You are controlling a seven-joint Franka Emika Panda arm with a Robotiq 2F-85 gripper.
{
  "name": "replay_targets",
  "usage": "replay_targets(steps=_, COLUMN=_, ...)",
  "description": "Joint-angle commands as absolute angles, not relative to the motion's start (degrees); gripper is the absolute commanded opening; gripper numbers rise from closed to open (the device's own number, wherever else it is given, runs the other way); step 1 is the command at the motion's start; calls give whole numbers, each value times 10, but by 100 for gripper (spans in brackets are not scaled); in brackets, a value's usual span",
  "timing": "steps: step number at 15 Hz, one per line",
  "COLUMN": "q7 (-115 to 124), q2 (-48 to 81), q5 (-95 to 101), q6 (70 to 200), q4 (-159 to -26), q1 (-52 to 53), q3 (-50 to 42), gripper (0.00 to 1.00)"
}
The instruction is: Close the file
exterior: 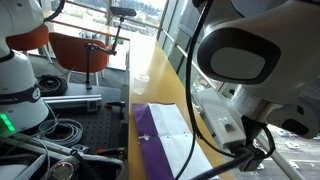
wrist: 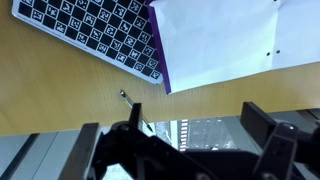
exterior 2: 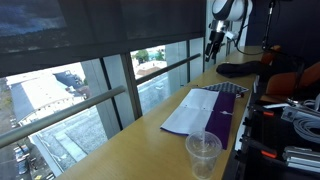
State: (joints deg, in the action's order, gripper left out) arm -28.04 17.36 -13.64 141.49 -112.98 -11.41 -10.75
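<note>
No word, number or brand can be read in any of the views. The nearest thing to a sign is a checkered marker board (wrist: 90, 32) lying on the counter (wrist: 60, 100) in the wrist view, just beside the purple edge of the file (wrist: 230, 40). Its black squares carry small white coded patterns and no letters. The file's white sheets are blank.

Robotics lab, sitting high up in an office-type building. Tall windows (exterior 2: 90, 95) are running along a wooden counter (exterior 2: 130, 150), looking down on streets and rooftops. A perforated breadboard (exterior: 95, 122) is carrying coiled cables (exterior: 58, 130). A checkered calibration board (wrist: 90, 30) is lying on the counter. An orange chair (exterior: 75, 48) is standing near the glass.
</note>
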Motion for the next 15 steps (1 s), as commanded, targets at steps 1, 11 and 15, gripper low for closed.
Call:
replay_targets(steps=1, q7=-313, q2=294, q5=-159, q6=1402, q4=-1003, q1=-173, q3=-61, gripper=100)
replay_targets(steps=11, q7=-352, q2=426, q5=-172, q6=1301, q4=-861, q1=-266, q3=29, gripper=100)
replay_targets(steps=15, q7=-360, q2=466, q5=-169, q6=1280, q4=-826, q1=-274, q3=33, gripper=100)
